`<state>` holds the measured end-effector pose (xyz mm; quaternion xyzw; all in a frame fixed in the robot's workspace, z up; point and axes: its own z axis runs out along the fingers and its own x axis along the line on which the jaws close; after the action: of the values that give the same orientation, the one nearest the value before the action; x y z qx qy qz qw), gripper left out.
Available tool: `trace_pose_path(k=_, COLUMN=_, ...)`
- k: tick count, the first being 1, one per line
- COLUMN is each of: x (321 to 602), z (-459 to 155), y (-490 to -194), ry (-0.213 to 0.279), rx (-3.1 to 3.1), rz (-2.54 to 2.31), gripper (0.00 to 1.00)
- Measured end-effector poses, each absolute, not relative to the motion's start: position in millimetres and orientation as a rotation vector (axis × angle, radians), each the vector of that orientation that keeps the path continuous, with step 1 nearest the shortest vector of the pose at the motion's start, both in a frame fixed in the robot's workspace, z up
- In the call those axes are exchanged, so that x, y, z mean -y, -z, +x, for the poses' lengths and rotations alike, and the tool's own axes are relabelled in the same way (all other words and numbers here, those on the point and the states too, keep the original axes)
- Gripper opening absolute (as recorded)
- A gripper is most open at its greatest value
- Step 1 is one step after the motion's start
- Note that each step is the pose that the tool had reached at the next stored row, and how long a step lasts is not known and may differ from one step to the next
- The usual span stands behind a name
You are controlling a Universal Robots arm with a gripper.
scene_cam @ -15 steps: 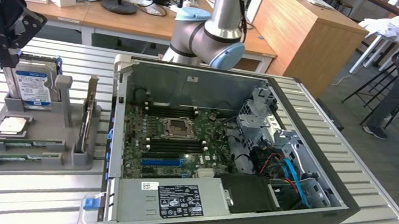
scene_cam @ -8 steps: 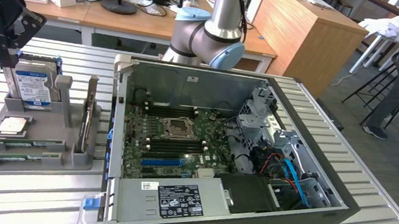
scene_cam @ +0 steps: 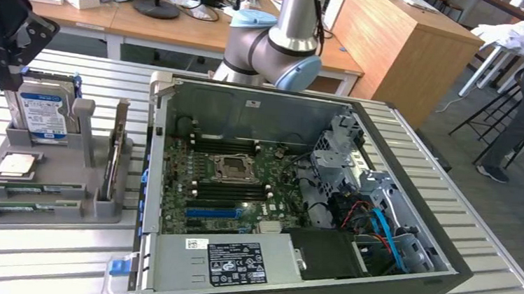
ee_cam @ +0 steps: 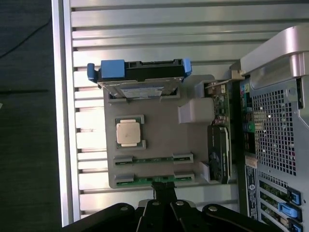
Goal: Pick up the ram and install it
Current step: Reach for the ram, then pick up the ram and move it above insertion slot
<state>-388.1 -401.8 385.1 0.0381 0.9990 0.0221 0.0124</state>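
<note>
Exterior view: pincer shut, empty, raised over the grey tray on the slatted worktop. The ram stands on its long edge in the tray's edge slot, left of the open computer case.
Wrist view: pincer tips together, near the ram.

Worktop: ribbed bare metal, satin sheen. Holder tray: matt grey plastic, smooth. Ram: green circuit board, slight gloss. CPU lid: silvery metal. PC case inside: dull grey sheet metal.
</note>
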Motion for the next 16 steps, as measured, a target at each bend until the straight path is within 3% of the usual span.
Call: trace_pose_path(k=16, x=409.0, z=-388.1, y=-385.1, ry=-0.069, rx=-3.114, rz=0.119, gripper=0.10)
